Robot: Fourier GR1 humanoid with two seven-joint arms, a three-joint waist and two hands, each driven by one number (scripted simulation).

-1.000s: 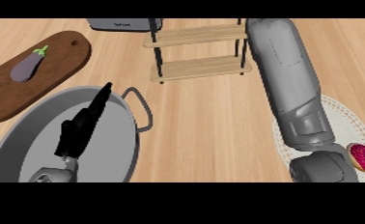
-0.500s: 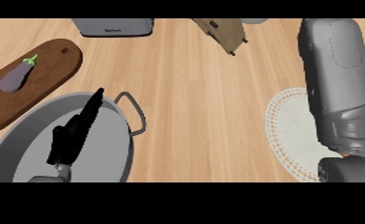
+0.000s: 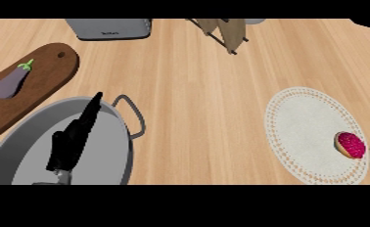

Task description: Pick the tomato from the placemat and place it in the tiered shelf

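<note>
A white lacy placemat (image 3: 307, 133) lies at the right of the wooden counter. Near its right edge sits a small round thing (image 3: 350, 144) with tan sides and a dark pink top; I cannot tell that it is a tomato. The wooden tiered shelf (image 3: 224, 33) shows only partly at the top edge, slanted in the view. My left hand (image 3: 72, 138) hangs open with straight fingers over a grey pan at the lower left. No right hand shows in the head view.
The grey pan (image 3: 108, 165) with a loop handle fills the lower left corner. A dark wooden cutting board (image 3: 51, 69) with a purple eggplant (image 3: 13, 81) lies at the left. A grey toaster (image 3: 108, 28) stands at the back.
The right forearm and hand have gone out of view to the right. The shelf has moved to the top edge and the placemat now shows in full.
</note>
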